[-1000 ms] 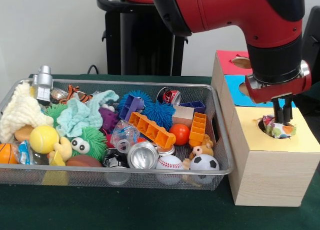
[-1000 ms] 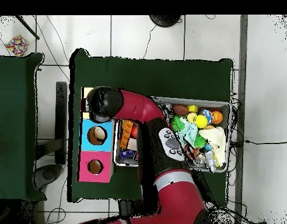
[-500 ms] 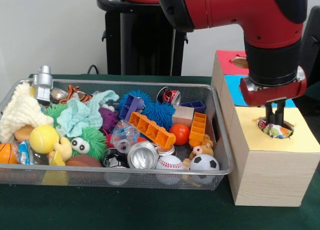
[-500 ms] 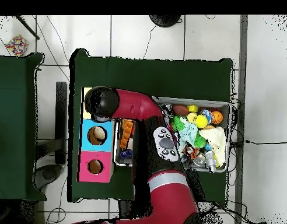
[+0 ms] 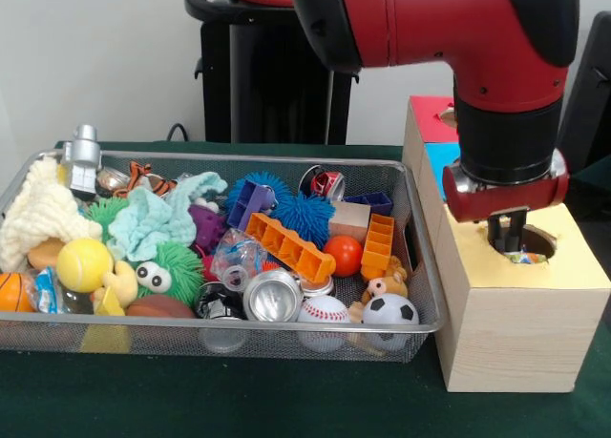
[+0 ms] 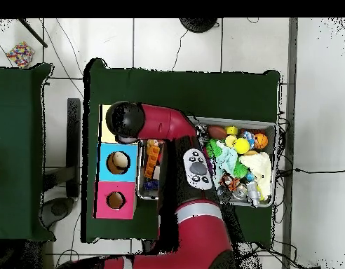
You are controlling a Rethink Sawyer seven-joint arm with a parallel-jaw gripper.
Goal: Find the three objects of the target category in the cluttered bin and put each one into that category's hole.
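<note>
The yellow-topped wooden box point(image 5: 573, 266) stands right of the wire mesh bin point(image 5: 425, 266). My gripper point(image 5: 506, 245) reaches straight down into the box's round hole point(image 5: 537, 241), with its tips below the rim. It is shut on a dotted paper wad point(image 5: 524, 258), and only a sliver of the wad shows at the hole's edge. No other dotted wad shows among the toys in the bin. In the overhead view the arm's wrist point(image 6: 126, 120) covers the hole, and only a strip of the yellow top point(image 6: 106, 129) shows beside the bin point(image 6: 275, 140).
The blue-topped box point(image 6: 118, 162) and the red-topped box point(image 6: 116, 200) stand in a row with the yellow one. The bin holds balls, cans, orange blocks, spiky toys and mint and cream cloths. A small multicoloured wad point(image 6: 19, 52) lies on the floor, off the table.
The gripper has moved down into the yellow box's hole with the dotted wad. The wad has sunk from above the rim to almost out of sight.
</note>
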